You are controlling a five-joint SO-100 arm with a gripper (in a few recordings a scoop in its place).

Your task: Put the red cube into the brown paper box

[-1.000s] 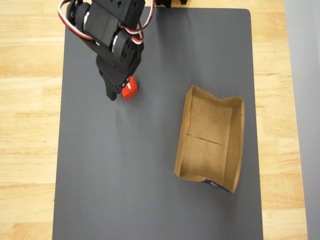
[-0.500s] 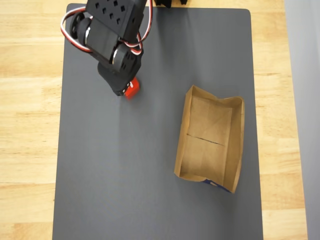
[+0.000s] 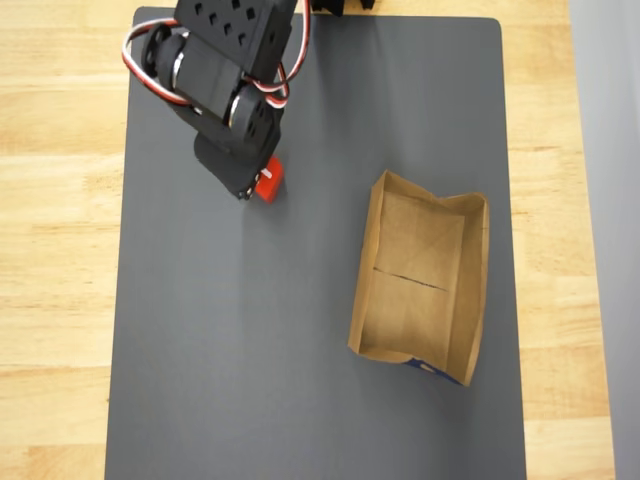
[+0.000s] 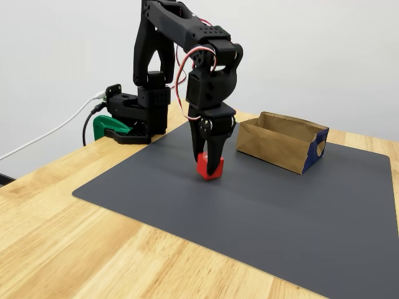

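Stage: grasp made, transfer pending | my gripper (image 4: pixel 210 157) clamped on the red cube (image 4: pixel 210 167), upper left of overhead view, at mat level | brown paper box (image 3: pixel 470 290) empty, right of centre, well apart.

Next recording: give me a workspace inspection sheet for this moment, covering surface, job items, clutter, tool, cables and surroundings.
Surface: dark grey mat on a light wooden table.
Job's things: small red cube on the mat, apart from the empty brown kraft paper box.
Clutter: nothing seen.
Grippers: black two-finger tool shut on the cube, fingers pointing down.
Cables: red-and-white servo wires on the arm; white cable off the table edge.
Surroundings: plain pale wall, green clamp.
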